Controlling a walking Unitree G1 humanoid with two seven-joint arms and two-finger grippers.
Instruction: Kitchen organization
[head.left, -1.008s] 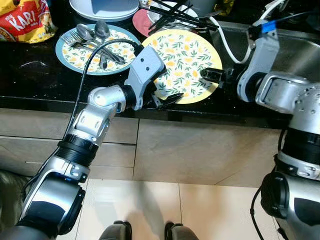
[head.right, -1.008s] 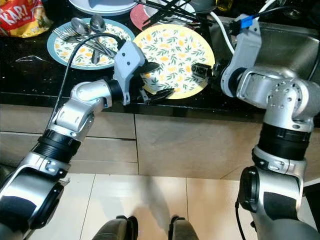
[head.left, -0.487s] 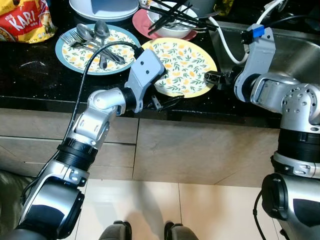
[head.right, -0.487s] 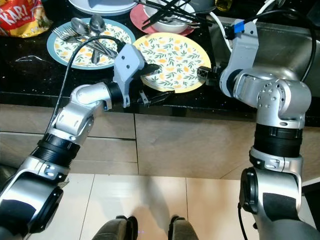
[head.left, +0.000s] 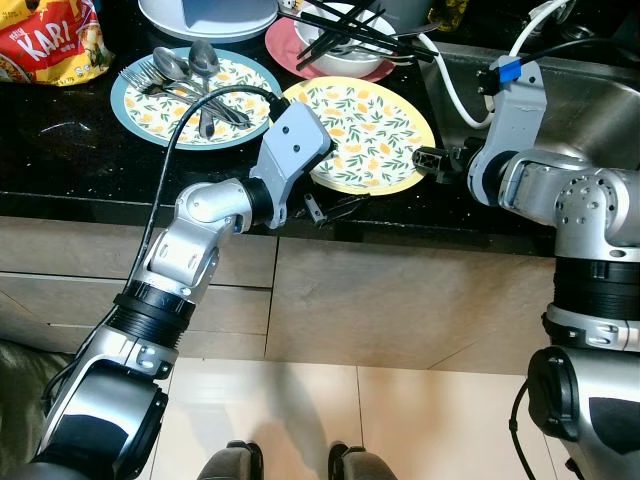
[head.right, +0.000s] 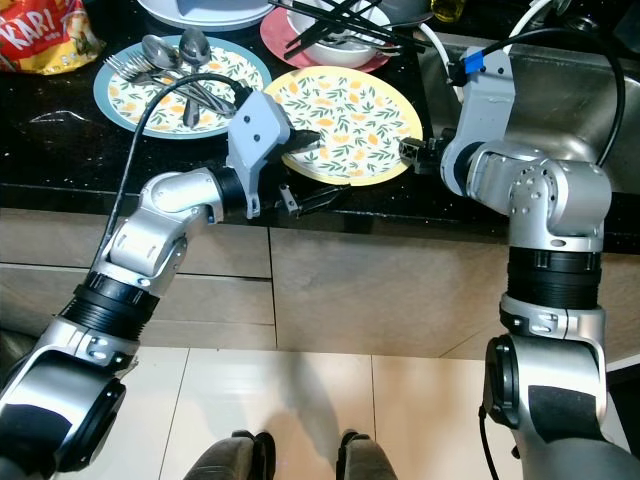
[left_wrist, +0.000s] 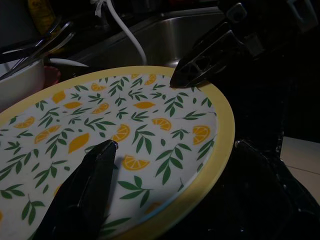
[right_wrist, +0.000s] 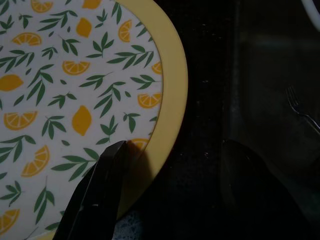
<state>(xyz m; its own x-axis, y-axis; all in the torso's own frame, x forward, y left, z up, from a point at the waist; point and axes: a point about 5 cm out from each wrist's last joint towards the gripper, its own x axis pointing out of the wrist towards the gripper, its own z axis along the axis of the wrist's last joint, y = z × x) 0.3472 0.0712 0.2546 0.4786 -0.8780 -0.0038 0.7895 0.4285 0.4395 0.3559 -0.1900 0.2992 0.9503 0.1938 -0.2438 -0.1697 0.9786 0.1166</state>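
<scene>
The yellow-rimmed lemon-print plate (head.left: 367, 136) lies on the black countertop (head.left: 70, 140) in the upper middle of the head views, just left of the steel sink (head.left: 590, 100). The left gripper (head.left: 328, 190) stands at its near left rim with jaws apart, one finger over the plate face, the other by the counter edge. The right gripper (head.left: 428, 163) meets the plate's right rim, its fingers (right_wrist: 95, 192) spread across the edge. Upper left sits a blue-rimmed plate (head.left: 135, 105) holding spoons and forks (head.left: 185, 80); above the yellow plate, a pink plate (head.left: 285, 40) carries a bowl with black chopsticks (head.left: 350, 25). A red snack bag (head.left: 50, 40) fills the top-left corner.
</scene>
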